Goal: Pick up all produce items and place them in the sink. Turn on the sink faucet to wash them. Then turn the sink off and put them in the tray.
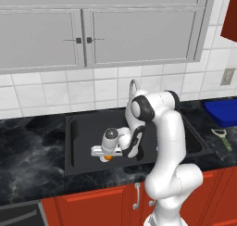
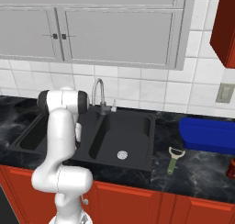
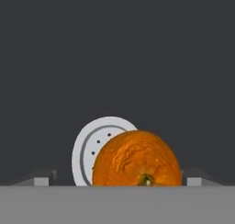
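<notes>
Orange fruit (image 3: 137,159) lies on the black sink (image 1: 83,162) floor, apparently over the drain (image 3: 94,149) at ten o'clock; gripper (image 1: 107,157) hangs directly above, fingers spread wide either side, positioned to grasp it.

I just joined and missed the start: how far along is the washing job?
Done: the orange lies in the sink beside a drain. In hand: the open gripper hangs over it, gripping nothing. Left: running the faucet, then moving it to the blue tray.
</notes>
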Controlling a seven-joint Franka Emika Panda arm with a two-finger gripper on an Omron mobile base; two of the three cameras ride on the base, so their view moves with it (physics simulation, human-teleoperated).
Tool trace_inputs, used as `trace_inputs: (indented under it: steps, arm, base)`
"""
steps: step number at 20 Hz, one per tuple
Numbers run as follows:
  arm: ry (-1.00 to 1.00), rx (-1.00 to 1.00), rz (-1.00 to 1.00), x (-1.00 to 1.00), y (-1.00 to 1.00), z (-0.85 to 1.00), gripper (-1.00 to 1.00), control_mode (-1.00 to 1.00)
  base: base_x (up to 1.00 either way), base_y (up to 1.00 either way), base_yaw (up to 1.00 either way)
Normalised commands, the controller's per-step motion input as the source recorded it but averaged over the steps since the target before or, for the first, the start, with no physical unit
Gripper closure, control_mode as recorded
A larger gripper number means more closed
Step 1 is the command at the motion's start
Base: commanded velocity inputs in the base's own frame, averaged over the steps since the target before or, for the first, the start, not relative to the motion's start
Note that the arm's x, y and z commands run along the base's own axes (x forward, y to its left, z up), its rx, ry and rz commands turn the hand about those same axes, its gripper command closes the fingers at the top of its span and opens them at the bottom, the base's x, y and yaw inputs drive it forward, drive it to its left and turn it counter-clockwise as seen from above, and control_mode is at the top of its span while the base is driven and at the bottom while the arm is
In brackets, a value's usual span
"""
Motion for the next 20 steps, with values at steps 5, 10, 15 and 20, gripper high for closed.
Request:
trace_inputs:
  steps: [5, 10, 15, 20]
  arm:
    - [0.0, 0.0, 0.0, 0.0, 0.01, -0.07, -1.0, -1.0]
    - [0.0, 0.0, 0.0, 0.01, 0.01, -0.07, -1.0, -1.0]
    - [0.0, 0.0, 0.0, 0.0, 0.01, -0.09, -1.0, -1.0]
    - [0.0, 0.0, 0.0, 0.0, 0.04, -0.1, 1.0, -1.0]
  base:
    - [0.0, 0.0, 0.0]
    - [0.0, 0.0, 0.0]
    - [0.0, 0.0, 0.0]
    - [0.0, 0.0, 0.0]
